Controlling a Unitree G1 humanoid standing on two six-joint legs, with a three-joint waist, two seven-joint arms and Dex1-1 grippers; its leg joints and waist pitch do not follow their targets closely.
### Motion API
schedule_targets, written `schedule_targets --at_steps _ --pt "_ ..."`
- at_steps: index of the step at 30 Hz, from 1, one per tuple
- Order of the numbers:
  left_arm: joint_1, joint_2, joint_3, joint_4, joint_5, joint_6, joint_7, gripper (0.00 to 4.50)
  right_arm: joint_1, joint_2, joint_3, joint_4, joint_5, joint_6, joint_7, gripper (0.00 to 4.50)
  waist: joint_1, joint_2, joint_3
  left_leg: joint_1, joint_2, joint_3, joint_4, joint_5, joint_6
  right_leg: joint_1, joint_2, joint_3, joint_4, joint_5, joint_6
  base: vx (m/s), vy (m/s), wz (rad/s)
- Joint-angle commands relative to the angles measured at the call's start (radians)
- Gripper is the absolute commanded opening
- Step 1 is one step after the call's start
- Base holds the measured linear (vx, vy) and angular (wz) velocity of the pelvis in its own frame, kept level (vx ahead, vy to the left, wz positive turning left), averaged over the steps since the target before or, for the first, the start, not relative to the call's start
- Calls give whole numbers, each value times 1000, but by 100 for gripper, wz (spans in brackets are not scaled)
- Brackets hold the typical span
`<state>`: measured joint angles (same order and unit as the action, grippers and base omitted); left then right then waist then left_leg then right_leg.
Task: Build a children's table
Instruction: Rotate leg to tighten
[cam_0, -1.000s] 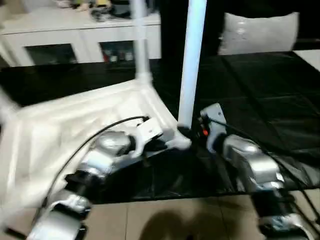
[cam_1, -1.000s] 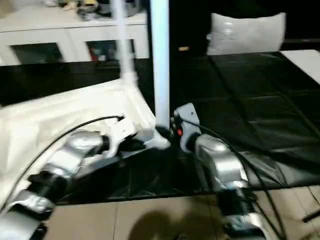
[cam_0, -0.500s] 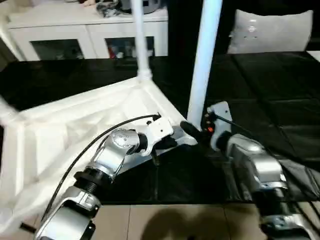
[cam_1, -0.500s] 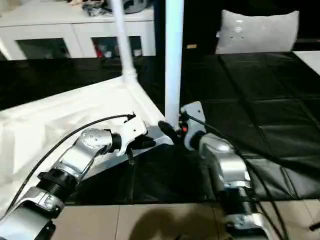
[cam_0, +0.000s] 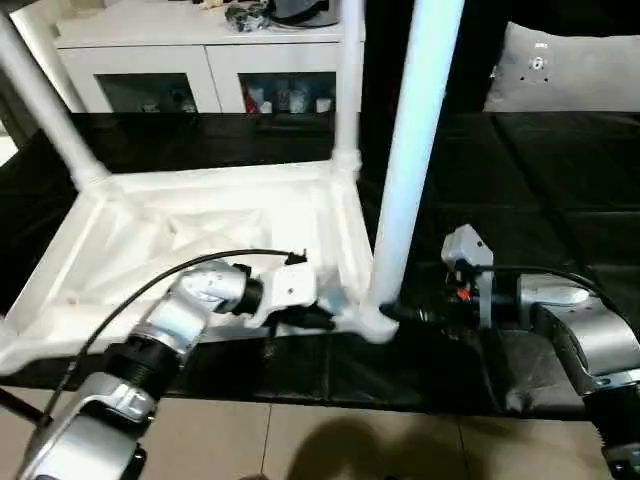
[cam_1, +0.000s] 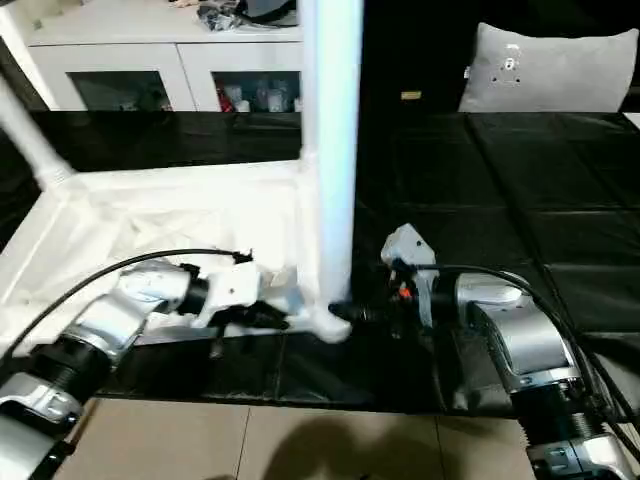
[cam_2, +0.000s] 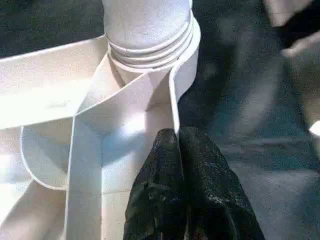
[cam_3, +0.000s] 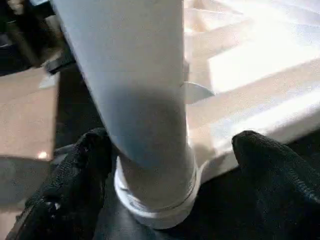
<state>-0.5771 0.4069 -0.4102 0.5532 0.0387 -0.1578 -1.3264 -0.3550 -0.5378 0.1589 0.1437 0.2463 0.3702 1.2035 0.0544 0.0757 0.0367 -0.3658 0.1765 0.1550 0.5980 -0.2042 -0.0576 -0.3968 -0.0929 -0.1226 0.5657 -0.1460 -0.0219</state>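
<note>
The children's table lies upside down, its ribbed white top (cam_0: 200, 215) on a black sheet. Three white legs stand in corner sockets: a near one (cam_0: 410, 150), a far right one (cam_0: 348, 80) and a far left one (cam_0: 45, 110). My left gripper (cam_0: 320, 318) is shut, its fingertips (cam_2: 177, 137) pressed against the rim just beside the near leg's socket (cam_2: 150, 45). My right gripper (cam_0: 395, 313) is open at the base of the near leg (cam_3: 135, 75), one black finger (cam_3: 90, 155) on each side, apart from the tube.
A black sheet (cam_0: 520, 200) covers the work surface, and its front edge drops to a tan floor (cam_0: 300, 440). A white cabinet (cam_0: 200, 60) stands behind, and a grey cushion (cam_0: 570, 70) lies at the back right.
My right gripper's fingers have spread apart at the near leg's base. The left gripper stays shut at the rim. The camera has shifted, bringing the far left leg into view.
</note>
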Motion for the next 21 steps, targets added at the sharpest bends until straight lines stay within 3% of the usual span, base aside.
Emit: schedule_targets --at_steps 1,10,15,21 --pt "12 11 -49 -31 0 -35 -95 0 -3 -13 21 -4 16 -20 50 372 5 -18 -64 -1 56 -6 -69 -164 105 59 -68 56 -55 -282 -187 0 0 0" --pt "19 28 -73 -38 -9 -81 -160 0 9 -31 51 -34 71 0 167 295 28 -21 -59 4 57 -3 -70 -191 86 52 -67 61 -59 -364 -163 0 0 0" --pt "18 20 -75 -34 -8 -86 -161 0 24 -20 71 -45 76 -3 180 256 32 -22 -58 4 56 -4 -71 -193 77 51 -67 61 -61 -393 -150 0 0 0" --pt "17 21 -73 -25 -9 -94 -162 0 42 -14 78 -54 93 19 186 208 32 -22 -60 3 56 -3 -70 -183 78 52 -66 61 -58 -363 -155 0 0 0"
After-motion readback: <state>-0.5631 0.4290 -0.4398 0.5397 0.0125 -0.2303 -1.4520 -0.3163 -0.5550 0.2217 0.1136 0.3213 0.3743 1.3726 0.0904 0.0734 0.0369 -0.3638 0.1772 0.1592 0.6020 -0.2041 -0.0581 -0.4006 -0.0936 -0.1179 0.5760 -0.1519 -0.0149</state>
